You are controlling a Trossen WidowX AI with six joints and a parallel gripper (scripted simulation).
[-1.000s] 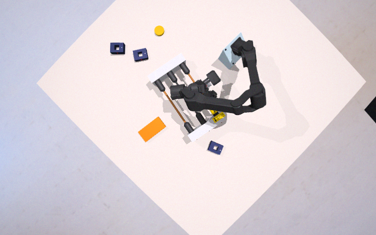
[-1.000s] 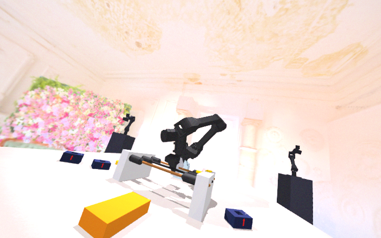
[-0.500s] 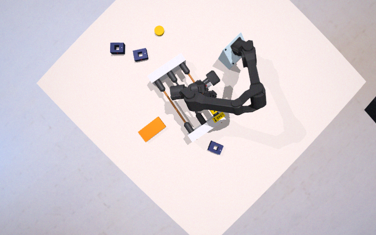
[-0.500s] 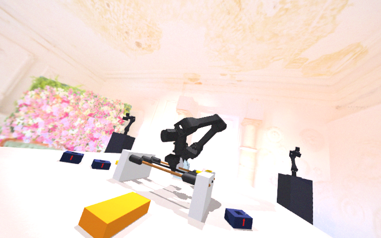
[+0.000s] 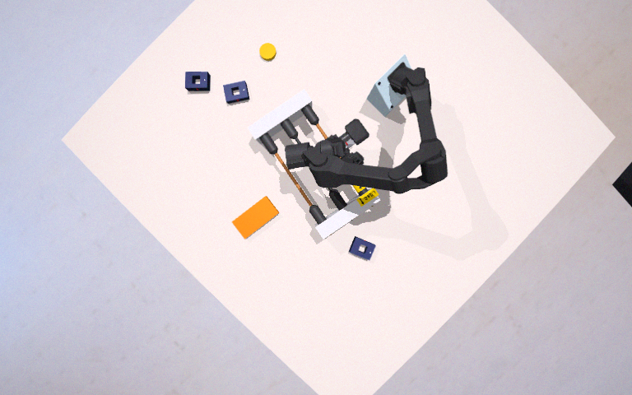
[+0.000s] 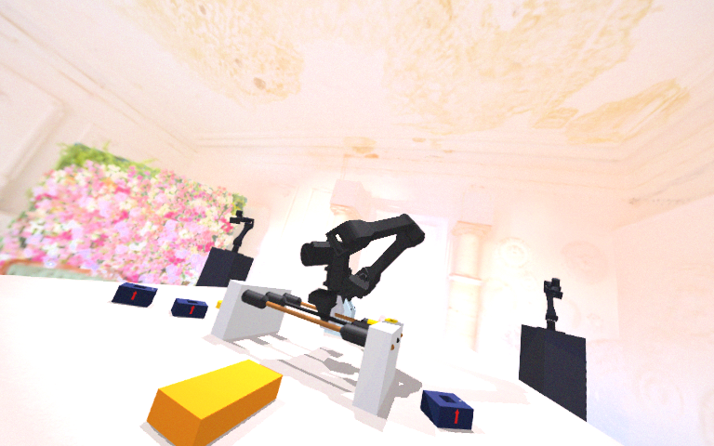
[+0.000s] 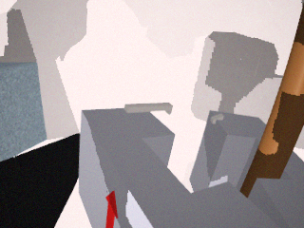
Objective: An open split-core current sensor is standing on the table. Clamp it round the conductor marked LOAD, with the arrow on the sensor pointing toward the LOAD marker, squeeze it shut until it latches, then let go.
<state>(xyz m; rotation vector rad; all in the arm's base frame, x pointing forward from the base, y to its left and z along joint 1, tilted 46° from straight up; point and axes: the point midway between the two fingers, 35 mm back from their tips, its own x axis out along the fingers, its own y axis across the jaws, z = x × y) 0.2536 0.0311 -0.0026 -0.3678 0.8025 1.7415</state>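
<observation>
The gripper [image 5: 350,146] [image 6: 324,305] [image 7: 52,176], standing nearly fully open, is beside the grey sensor [image 5: 348,143] [image 7: 128,157] (its red arrow is showing) at lower centre of the wrist view; a copper conductor [image 7: 291,71] is crossing the right side.

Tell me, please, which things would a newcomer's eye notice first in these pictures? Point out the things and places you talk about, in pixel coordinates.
First, probably, the black arm [image 5: 434,164] [image 6: 386,228], bent over the rack of rods between two white end blocks [image 5: 282,113] [image 6: 381,364]. Next, the bright orange block [image 5: 255,217] [image 6: 219,386] beside the rack, then the pink flower wall [image 6: 123,220] behind, at the exterior view's left.
</observation>
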